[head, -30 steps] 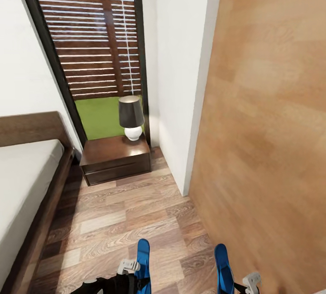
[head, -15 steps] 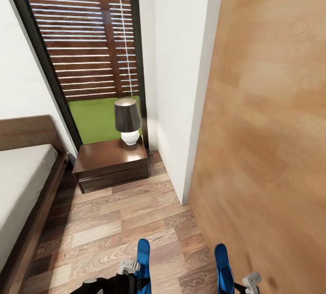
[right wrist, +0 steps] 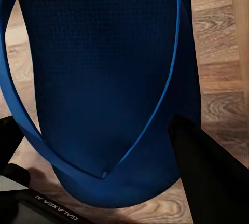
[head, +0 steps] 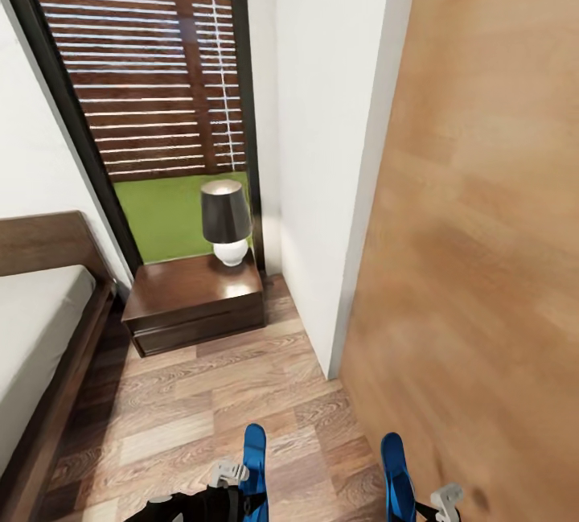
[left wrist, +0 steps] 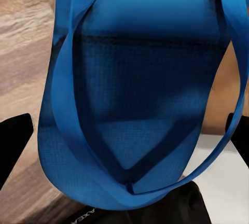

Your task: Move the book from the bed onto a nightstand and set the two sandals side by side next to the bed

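Head view: each gripper, left (head: 241, 483) and right (head: 434, 506), is clamping one sandal (head: 255, 458); wooden panel (head: 482, 265) at 3 o'clock is risking a snag.

A blue sandal (right wrist: 104, 79) sits between the right pincer's (right wrist: 98, 162) black fingers (right wrist: 207, 172).

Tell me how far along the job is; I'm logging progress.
In hand: the left gripper holds one sandal, the right gripper the other sandal. Left: set both beside the bed. No book lies on the nightstand.
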